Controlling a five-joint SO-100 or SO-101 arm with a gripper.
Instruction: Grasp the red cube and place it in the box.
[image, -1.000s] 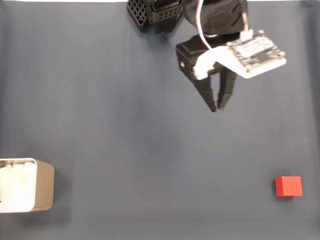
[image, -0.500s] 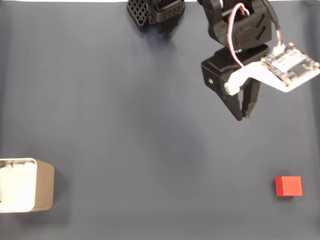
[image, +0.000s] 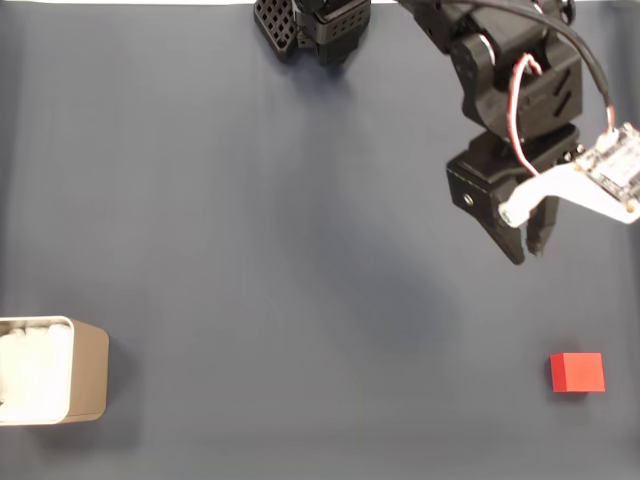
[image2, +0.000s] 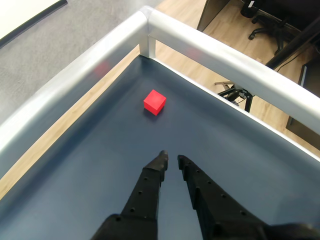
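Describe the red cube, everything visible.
The red cube is small, bright red, matte and plain, with sharp edges. It sits flat on the dark blue mat near the lower right of the fixed view, and in the wrist view near the table's railed corner. Nothing touches it; the pincer hangs apart from it, holding nothing.

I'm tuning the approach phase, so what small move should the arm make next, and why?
Probably keep moving the hand toward the red cube, opening the fingers on the way. The cube sits apart, ahead of nearly closed fingertips in the wrist view, far from the box.
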